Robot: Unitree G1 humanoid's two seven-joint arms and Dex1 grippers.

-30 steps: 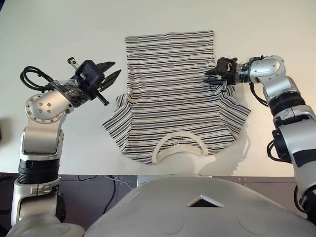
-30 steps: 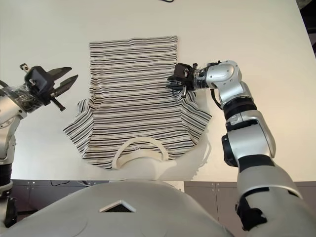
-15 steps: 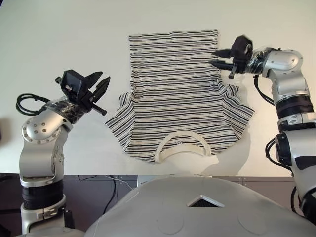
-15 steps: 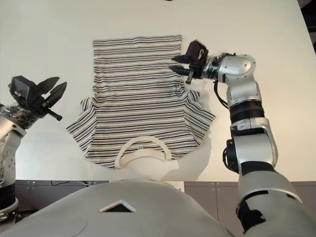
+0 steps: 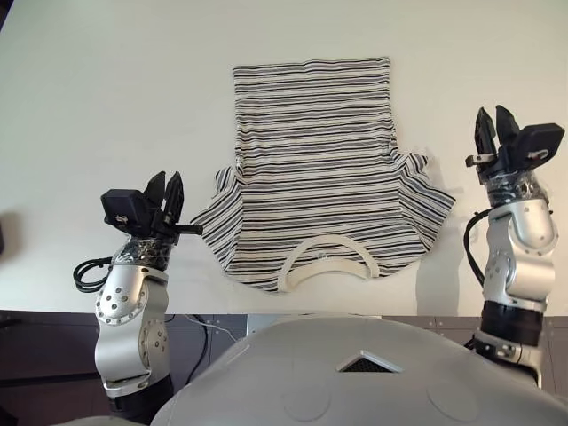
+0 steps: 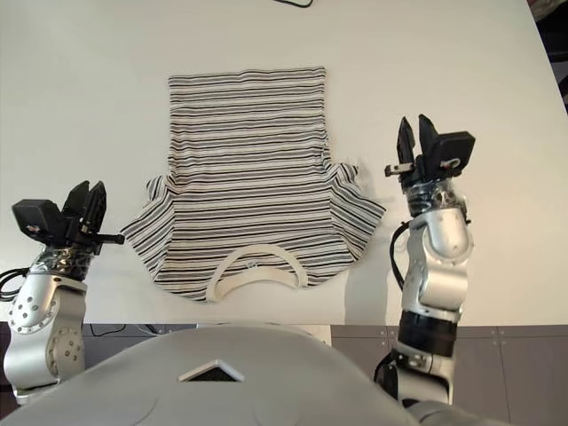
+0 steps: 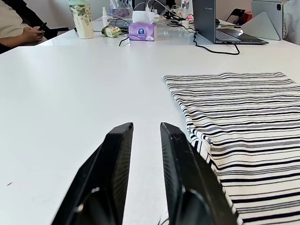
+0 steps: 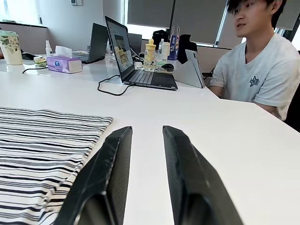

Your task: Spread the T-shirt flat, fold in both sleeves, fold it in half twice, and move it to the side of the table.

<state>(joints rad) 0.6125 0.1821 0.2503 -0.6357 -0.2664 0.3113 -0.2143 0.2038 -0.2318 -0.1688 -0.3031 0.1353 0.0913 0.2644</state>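
Now | T-shirt (image 5: 311,160) lengthwise, collar (image 5: 325,240) nearest robot | left gripper (image 5: 169,177), right gripper (image 5: 493,114): slightly parted, empty

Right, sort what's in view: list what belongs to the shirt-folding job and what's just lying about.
Job: T-shirt, spread on the table; left gripper and right gripper, both open, beside it.
Lying about: laptop with its cable, tissue box, tumbler, all beyond the shirt.

My silver, round-shelled metal left arm (image 5: 124,311) and its matching right arm (image 5: 519,266) have black joint bands. The black two-fingered left gripper (image 5: 169,178) and right gripper (image 5: 493,114) have tapered matte fingers. A looped black cable (image 5: 80,269) trails from the left arm. Both wrists seem wrapped in clear film.
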